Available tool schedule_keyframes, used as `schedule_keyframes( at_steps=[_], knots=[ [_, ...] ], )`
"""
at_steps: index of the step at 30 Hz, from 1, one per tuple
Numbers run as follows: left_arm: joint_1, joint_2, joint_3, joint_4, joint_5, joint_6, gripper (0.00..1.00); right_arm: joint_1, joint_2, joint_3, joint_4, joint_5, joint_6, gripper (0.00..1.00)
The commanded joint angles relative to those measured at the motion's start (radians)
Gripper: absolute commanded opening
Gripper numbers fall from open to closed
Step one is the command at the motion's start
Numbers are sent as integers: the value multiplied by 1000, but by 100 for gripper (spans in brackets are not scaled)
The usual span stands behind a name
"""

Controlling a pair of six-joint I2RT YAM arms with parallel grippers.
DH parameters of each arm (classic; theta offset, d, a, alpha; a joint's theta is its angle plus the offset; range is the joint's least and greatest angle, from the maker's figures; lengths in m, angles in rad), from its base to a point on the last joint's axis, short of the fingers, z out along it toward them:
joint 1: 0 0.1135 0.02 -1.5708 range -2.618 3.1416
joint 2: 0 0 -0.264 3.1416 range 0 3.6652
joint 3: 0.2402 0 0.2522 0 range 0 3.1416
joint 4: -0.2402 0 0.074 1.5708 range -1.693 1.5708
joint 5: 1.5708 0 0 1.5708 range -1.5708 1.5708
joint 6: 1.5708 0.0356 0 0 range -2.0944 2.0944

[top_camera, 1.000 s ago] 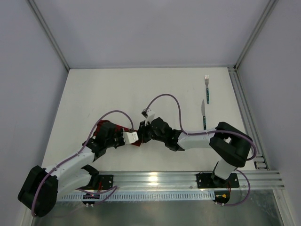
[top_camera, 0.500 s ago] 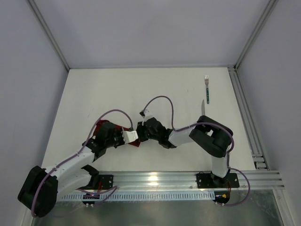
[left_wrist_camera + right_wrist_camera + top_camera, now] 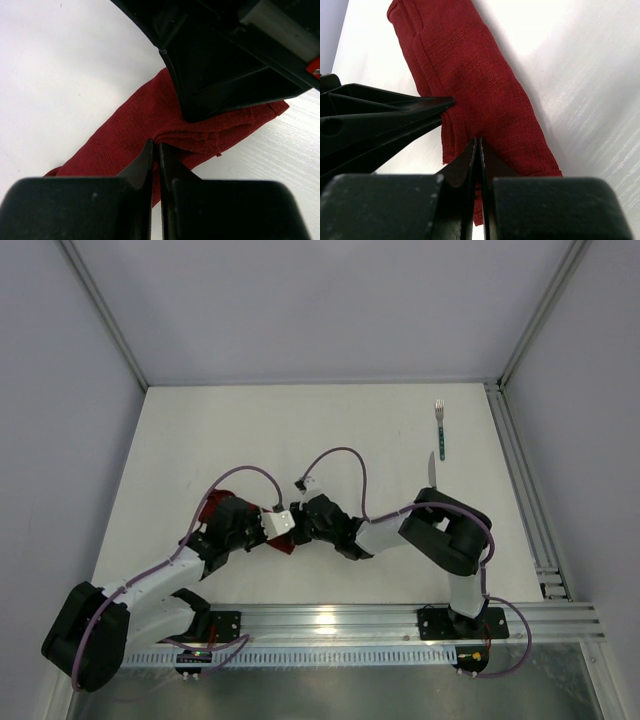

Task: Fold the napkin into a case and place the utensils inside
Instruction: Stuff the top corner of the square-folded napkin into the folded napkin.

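The dark red napkin (image 3: 125, 132) lies on the white table folded into a narrow strip, the case. From above only bits of the napkin (image 3: 209, 508) show under the two wrists. My left gripper (image 3: 156, 146) is shut, its tips pinching a folded edge near the strip's middle. Directly opposite, my right gripper (image 3: 477, 142) is shut and empty, its tips at the napkin (image 3: 480, 85). The two grippers meet tip to tip (image 3: 289, 533). Of the utensils, the fork (image 3: 439, 426) and the knife (image 3: 432, 471) lie at the far right, the knife's handle hidden behind my right arm.
An aluminium rail (image 3: 520, 480) borders the table's right side and another (image 3: 400, 618) runs along the near edge. Grey walls enclose the back and sides. My right arm's elbow (image 3: 450, 530) stands over the table near the knife.
The right arm's elbow has swung left, covering the knife's handle. The right wrist has shifted slightly left and down, the left gripper still shut on the napkin.
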Motion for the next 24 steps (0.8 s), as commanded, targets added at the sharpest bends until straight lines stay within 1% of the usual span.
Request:
schedule_keyframes(
  at_steps=[1, 8, 10, 15, 24],
  knots=[
    [0, -2, 43, 85, -18, -28, 0, 20, -41, 9, 11, 22, 9, 7],
    [0, 2, 46, 91, -41, -42, 0, 27, -66, -12, 2, 28, 26, 7],
    [0, -1, 43, 88, -34, -40, 0, 34, -103, -24, -12, 80, 23, 7],
    [0, -27, 27, 68, -14, -37, 0, 56, -156, -29, -66, 129, -9, 7],
    [0, -56, 29, 13, 29, -17, 0, 67, -92, -2, -41, 117, 15, 7]
  ],
)
